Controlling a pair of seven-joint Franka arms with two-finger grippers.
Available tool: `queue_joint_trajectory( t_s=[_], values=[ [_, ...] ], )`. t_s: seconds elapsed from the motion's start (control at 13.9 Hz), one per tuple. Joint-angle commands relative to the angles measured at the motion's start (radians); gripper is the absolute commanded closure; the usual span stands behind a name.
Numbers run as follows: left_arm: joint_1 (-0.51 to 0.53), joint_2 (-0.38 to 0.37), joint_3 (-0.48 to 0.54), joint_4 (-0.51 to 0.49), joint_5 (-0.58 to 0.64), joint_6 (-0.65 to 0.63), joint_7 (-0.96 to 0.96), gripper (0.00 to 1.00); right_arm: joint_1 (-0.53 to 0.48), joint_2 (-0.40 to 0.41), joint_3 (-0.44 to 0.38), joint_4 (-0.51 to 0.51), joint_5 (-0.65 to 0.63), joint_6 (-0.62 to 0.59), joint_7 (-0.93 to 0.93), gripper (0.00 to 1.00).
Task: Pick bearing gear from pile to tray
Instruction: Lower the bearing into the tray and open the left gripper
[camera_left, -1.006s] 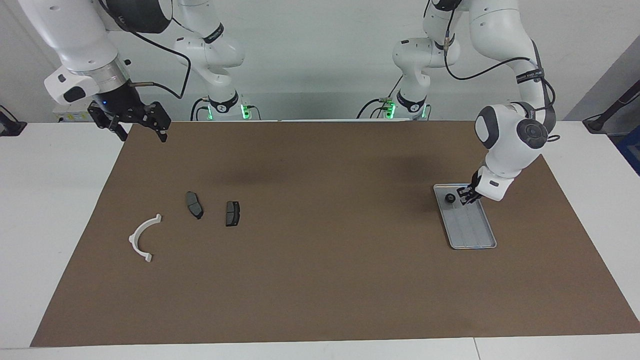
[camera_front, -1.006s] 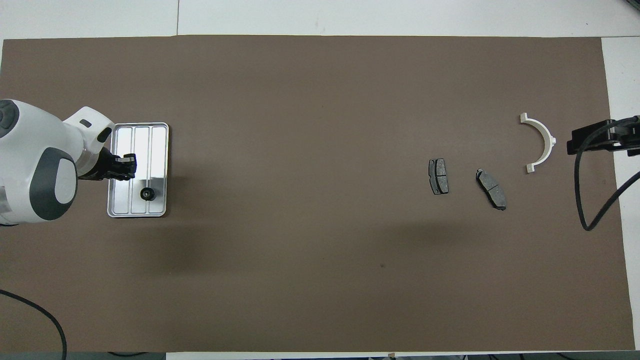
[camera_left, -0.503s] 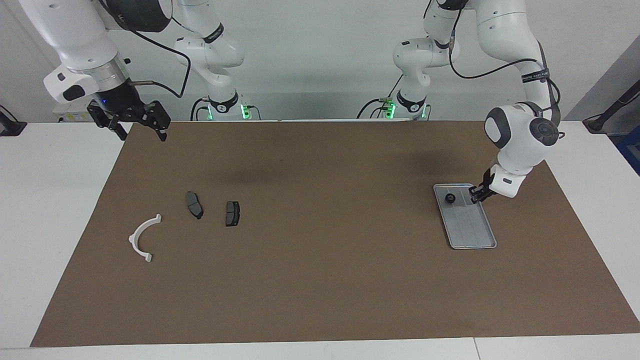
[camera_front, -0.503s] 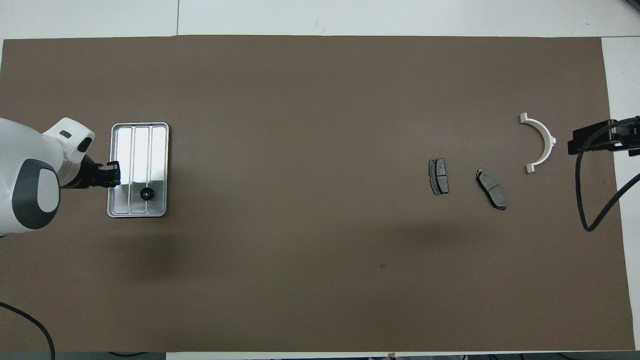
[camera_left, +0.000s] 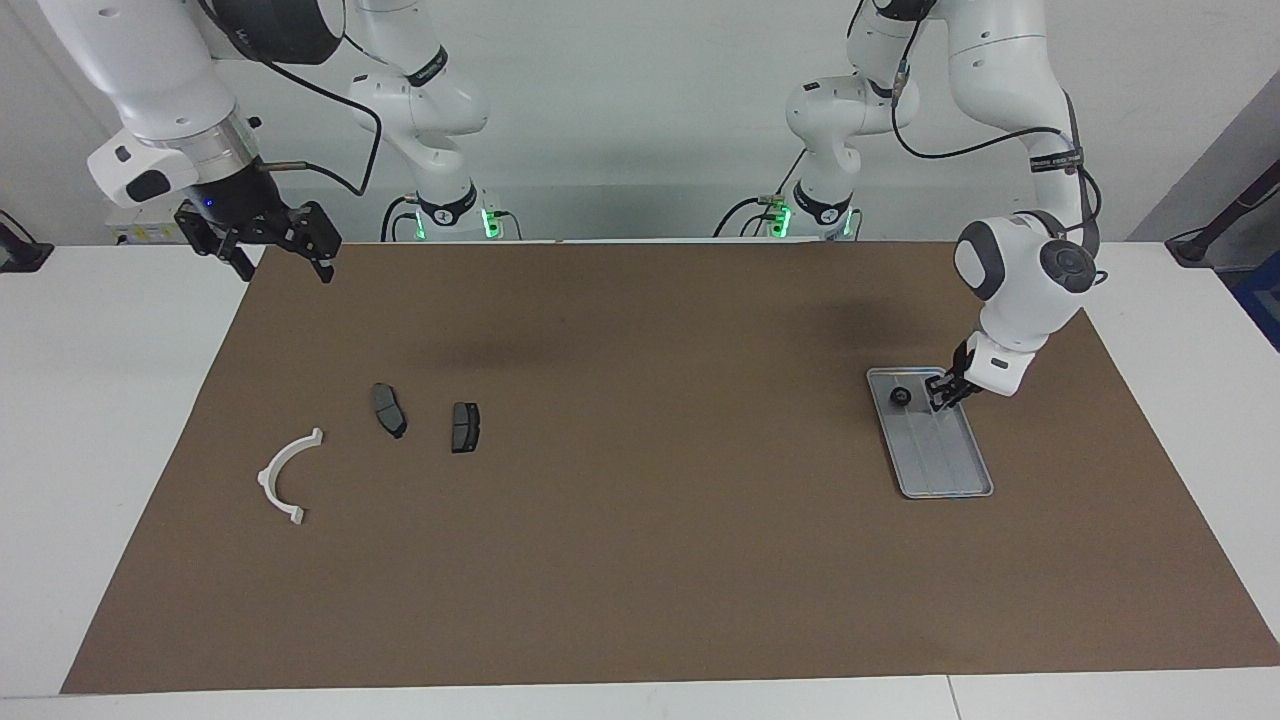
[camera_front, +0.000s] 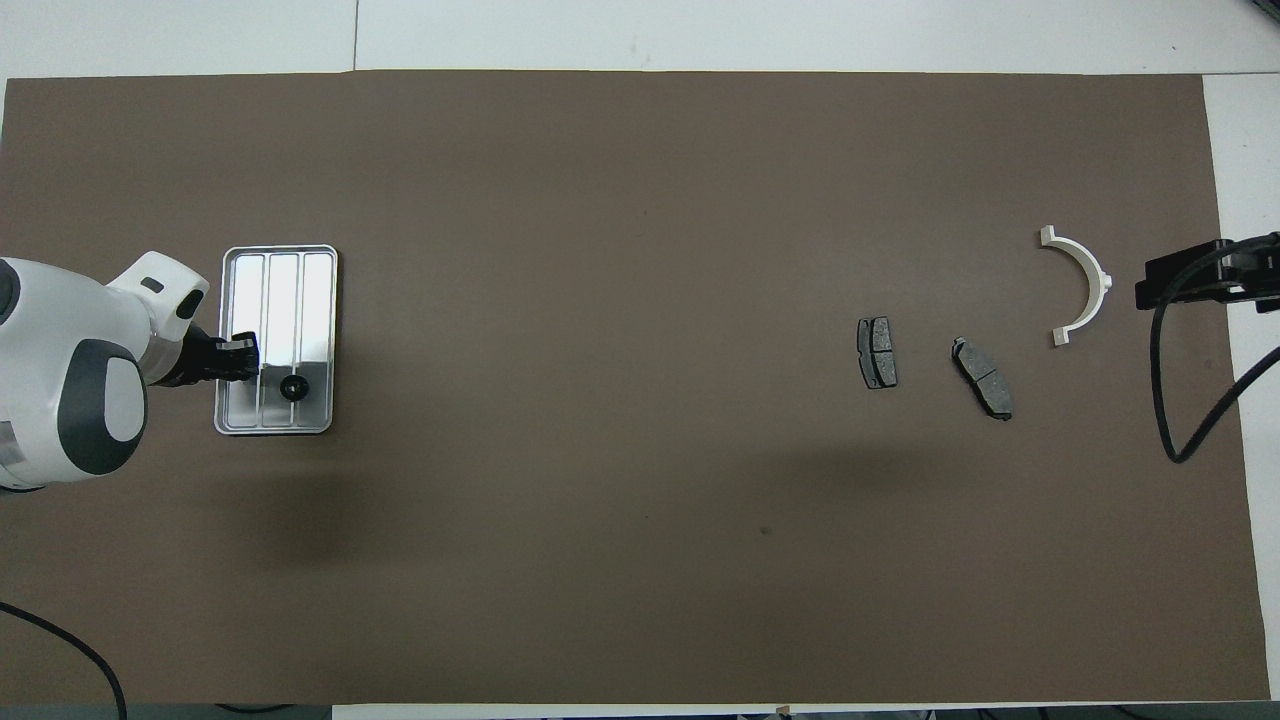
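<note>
The bearing gear, a small black round piece, lies in the silver tray, at the tray's end nearer the robots. My left gripper is shut just over the tray, beside the gear on the side toward the left arm's end of the table. I see nothing between its fingers. The pile lies toward the right arm's end: a white arc piece and two dark brake pads. My right gripper waits open, raised over the mat's edge.
A brown mat covers most of the white table. The brake pads lie side by side, with the arc farther toward the right arm's end. A black cable hangs from the right arm.
The left gripper drew back to the tray's edge, then came in again over the tray, now closer to the gear. The gear, the pile and the right arm have not moved.
</note>
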Motion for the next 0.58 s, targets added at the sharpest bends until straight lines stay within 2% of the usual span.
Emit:
queue_joint_trajectory(
  t_s=[0.0, 0.14, 0.29, 0.36, 0.43, 0.5],
  values=[
    [-0.004, -0.025, 0.002, -0.034, -0.016, 0.026, 0.006, 1.00, 0.000, -0.018, -0.004, -0.023, 0.005, 0.004, -0.029, 0.01],
    [-0.004, -0.025, 0.002, -0.045, -0.016, 0.036, 0.006, 0.99, -0.001, -0.019, -0.004, -0.023, 0.005, 0.004, -0.030, 0.01],
    [-0.004, -0.025, 0.002, -0.055, -0.016, 0.048, 0.007, 0.91, -0.001, -0.018, -0.004, -0.023, 0.005, 0.004, -0.030, 0.01],
    [-0.004, -0.025, 0.002, -0.055, -0.016, 0.049, 0.006, 0.85, -0.001, -0.018, -0.004, -0.023, 0.005, 0.004, -0.029, 0.01],
    [-0.004, -0.023, 0.002, -0.055, -0.016, 0.049, 0.006, 0.67, -0.001, -0.018, -0.004, -0.023, 0.005, 0.004, -0.029, 0.01],
    [-0.004, -0.023, 0.002, -0.054, -0.016, 0.047, 0.006, 0.62, -0.001, -0.018, -0.004, -0.025, 0.005, 0.006, -0.029, 0.01]
  ],
)
